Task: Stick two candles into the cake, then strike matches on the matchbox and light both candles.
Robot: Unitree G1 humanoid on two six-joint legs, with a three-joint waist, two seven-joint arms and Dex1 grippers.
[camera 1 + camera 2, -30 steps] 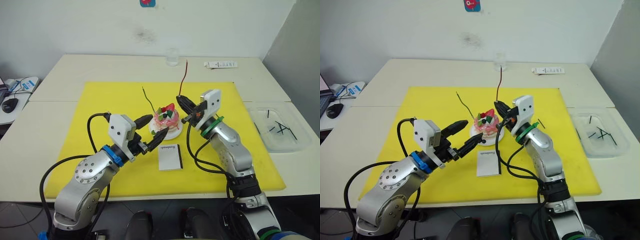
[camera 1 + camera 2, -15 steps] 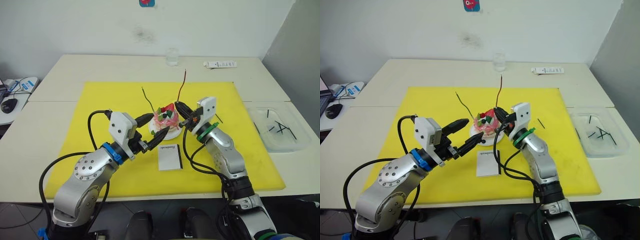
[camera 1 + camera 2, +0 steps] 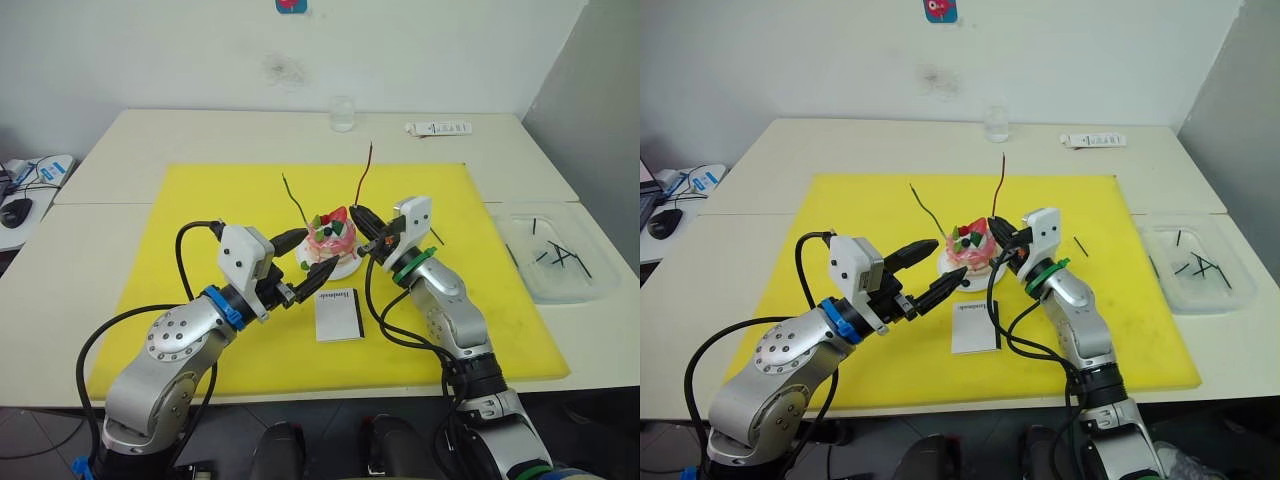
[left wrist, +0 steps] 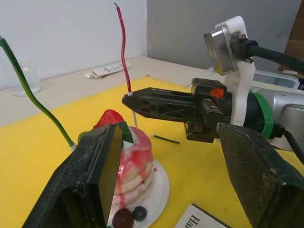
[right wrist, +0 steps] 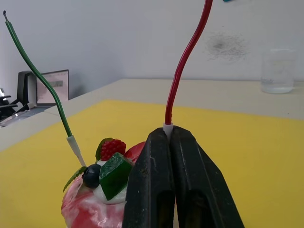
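Shift: right gripper (image 3: 362, 216) has lowered the red candle (image 3: 366, 170) a little over the cake (image 3: 333, 235).
Grip: clamped on its pale base, aiming downward.
Green candle (image 3: 296, 199): already planted, leaning.
Left gripper (image 3: 314, 258): spread apart beside the plate (image 3: 349, 267).
Matchbox (image 3: 339, 314): nearby, untouched.

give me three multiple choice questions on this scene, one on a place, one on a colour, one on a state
1. Where does the matchbox lie?
A. on the yellow mat, in front of the cake
B. in the clear tray
C. beside the glass

2. What colour is the candle held by the right tool?
A. green
B. red
C. blue

3. How is the left tool?
A. shut on a match
B. shut on the plate
C. open, holding nothing

Answers:
1 A, the box sits on the mat near the plate.
2 B, the fingers clamp the pale end of the red candle.
3 C, its fingers stand apart on either side of the cake.
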